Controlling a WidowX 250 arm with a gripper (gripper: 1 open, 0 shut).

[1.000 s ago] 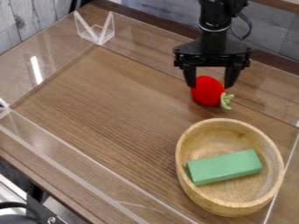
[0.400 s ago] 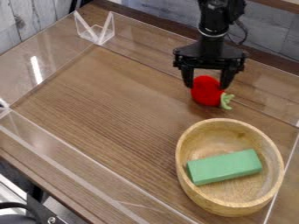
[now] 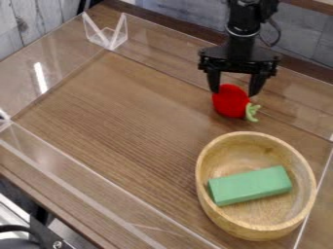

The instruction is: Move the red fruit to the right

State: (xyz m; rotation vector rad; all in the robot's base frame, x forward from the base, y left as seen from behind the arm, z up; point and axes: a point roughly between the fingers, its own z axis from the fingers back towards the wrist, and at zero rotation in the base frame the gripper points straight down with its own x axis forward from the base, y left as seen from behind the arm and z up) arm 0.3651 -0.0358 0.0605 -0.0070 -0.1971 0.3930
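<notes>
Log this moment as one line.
Gripper: at red fruit, grip unclear | fruit: on table, beyond bowl | green block: in bowl

Brown wooden tabletop (image 3: 111, 122), raised edges (wooden too).

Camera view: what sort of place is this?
Probably a lab or demo tabletop rather than a working kitchen: a bare wooden table, a robot arm, and a green block in a bowl.
</notes>
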